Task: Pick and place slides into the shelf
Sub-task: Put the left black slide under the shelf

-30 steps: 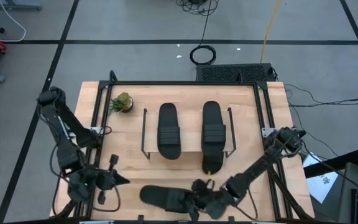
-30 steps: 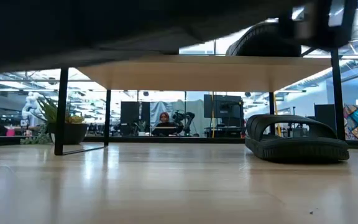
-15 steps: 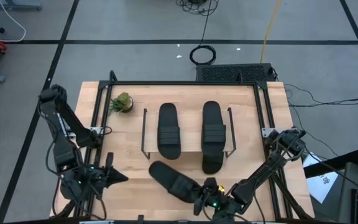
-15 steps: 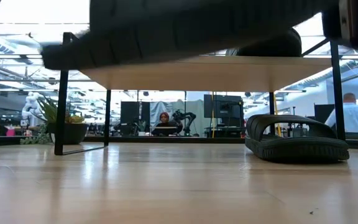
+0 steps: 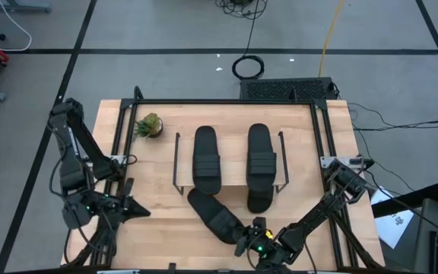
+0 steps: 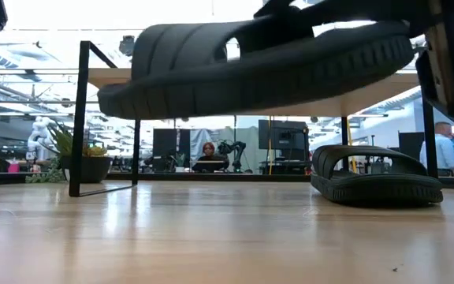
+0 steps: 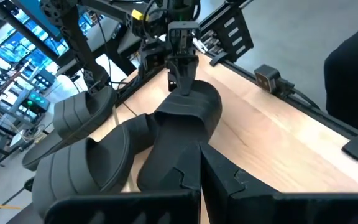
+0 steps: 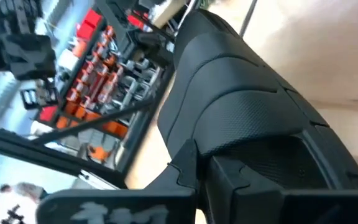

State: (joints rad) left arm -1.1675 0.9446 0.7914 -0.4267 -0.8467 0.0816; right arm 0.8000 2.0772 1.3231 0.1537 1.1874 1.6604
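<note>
Near the table's front edge, the right gripper (image 5: 243, 242) pinches the toe end of a matte black slide (image 5: 215, 216), holding its ribbed, oval sole clear of the wood and pointed toward the shelf (image 5: 231, 185). Two matching slides (image 5: 207, 158) lie on the shelf's pale top board, and another slide (image 6: 375, 175) sits on the table under it. Off to the left side, the left gripper (image 5: 133, 208) waits with fingers pressed together. A pale, grained wooden table (image 5: 158, 221) carries a small potted plant (image 5: 148, 125). Beyond it, a person (image 6: 208, 151) sits in the workshop.
</note>
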